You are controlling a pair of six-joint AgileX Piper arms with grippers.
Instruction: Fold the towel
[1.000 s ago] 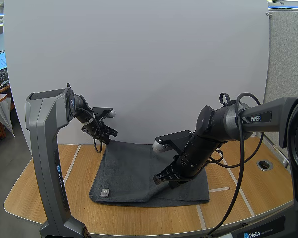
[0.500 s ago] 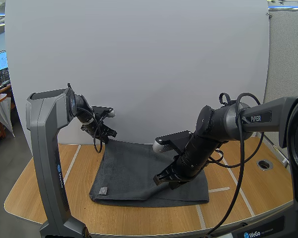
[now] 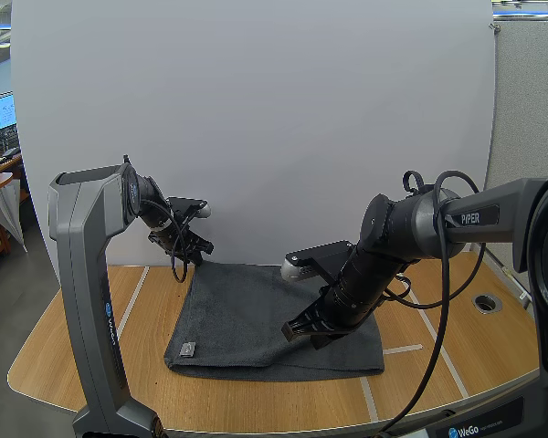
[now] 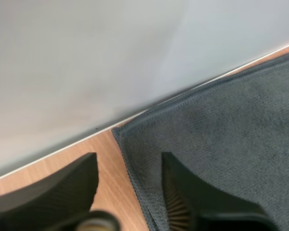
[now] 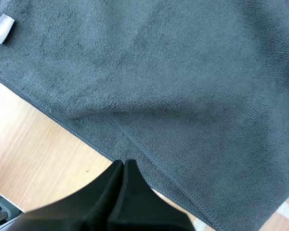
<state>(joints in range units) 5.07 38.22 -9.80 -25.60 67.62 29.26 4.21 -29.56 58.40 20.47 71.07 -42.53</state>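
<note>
Counter (image 3: pixel 256 401): bore the towel (image 3: pixel 247 306).
Left tool (image 4: pixel 127 163): spread astride the far corner; we judged a deep bite best.
Right tool (image 5: pixel 121 166): pressed together.

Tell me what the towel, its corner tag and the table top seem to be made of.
The towel looks like dark grey microfibre or terry cloth: matte nubby pile, a stitched hem, soft creases. The corner tag seems to be a pale woven or satin label with a slight shine, though it is too small to be sure. The table top is light wood or wood-look laminate, with straight grain and a smooth low sheen.
</note>
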